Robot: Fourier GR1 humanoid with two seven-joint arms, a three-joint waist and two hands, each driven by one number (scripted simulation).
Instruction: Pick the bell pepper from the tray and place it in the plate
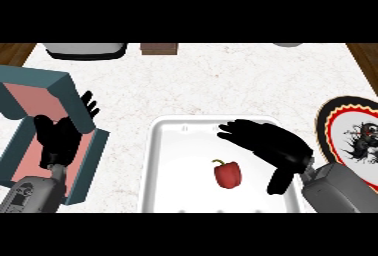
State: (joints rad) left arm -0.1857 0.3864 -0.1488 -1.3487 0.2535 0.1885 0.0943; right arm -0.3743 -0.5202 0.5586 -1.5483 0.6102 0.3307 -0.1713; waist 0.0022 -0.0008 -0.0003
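Lying in the frame's lower middle, the small red bell pepper (pixel 227 175) sits inside the white rectangular tray (pixel 168 165). The black right hand (pixel 269 145) hangs just up and right of it, fingers spread, holding nothing. The black left hand (pixel 63 132) rests open at left over a teal pink-lined box (pixel 40 76). The black-rimmed plate (pixel 341 131) lies at the right edge.

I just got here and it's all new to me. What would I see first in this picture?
The red pepper jumps out first, lying alone in the white tray at the middle bottom. The black right hand hangs open over the tray, just right of the pepper. At the right edge sits a plate with a red heart pattern.
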